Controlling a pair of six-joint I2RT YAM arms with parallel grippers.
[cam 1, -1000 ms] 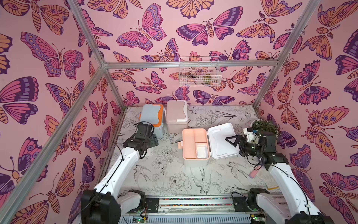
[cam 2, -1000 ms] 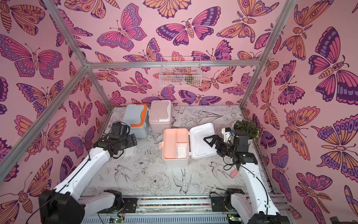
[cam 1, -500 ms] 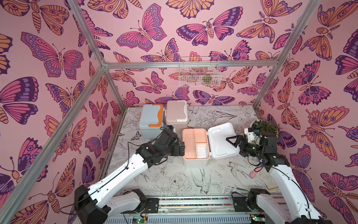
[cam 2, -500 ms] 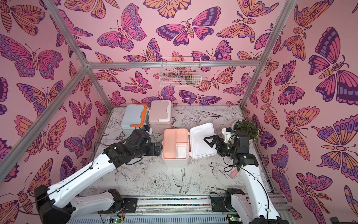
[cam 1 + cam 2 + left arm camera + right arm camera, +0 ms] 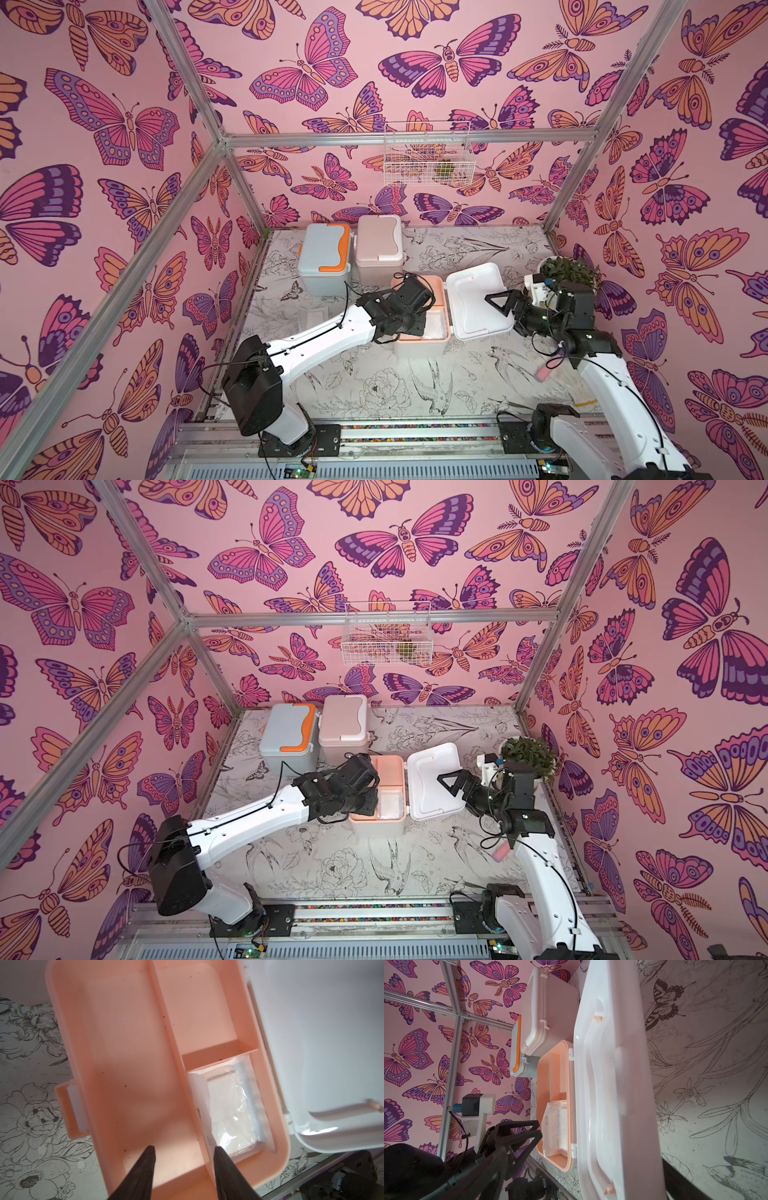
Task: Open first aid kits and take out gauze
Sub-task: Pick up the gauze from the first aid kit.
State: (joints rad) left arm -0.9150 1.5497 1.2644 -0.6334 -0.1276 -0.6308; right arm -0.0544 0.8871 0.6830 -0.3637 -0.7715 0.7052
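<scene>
Two dark tips of the left gripper [image 5: 183,1148] hang over the open kit [image 5: 66,1022], set at a middling gap and holding nothing. They straddle the divider [image 5: 172,1043]. One tip is over the long bare compartment, the other over the near edge of the gauze [image 5: 228,1109]. So the gauze lies just to the lid side of the gripper's centre line and slightly ahead, in the small compartment nearer the robot. Its long axis runs along the divider, and its divider-side edge seems to ride up that wall. This arm is plainly the nearer one. As I judge it, the grasp turns on shifting lidward so both tips clear the divider, which otherwise stands in the way.

The right gripper [image 5: 500,303] has its jaws spread wide at the outer edge of the lid [image 5: 469,286], which is swung fully back; it does not appear to pinch it.

Farther off, the blue-grey kit [image 5: 324,257] and beige kit [image 5: 378,245] stand shut, side by side at the back. Another packet [image 5: 313,319] seems to lie on the counter [image 5: 395,386] before the blue-grey one. The plant [image 5: 569,270] sits behind the right arm, well apart.
</scene>
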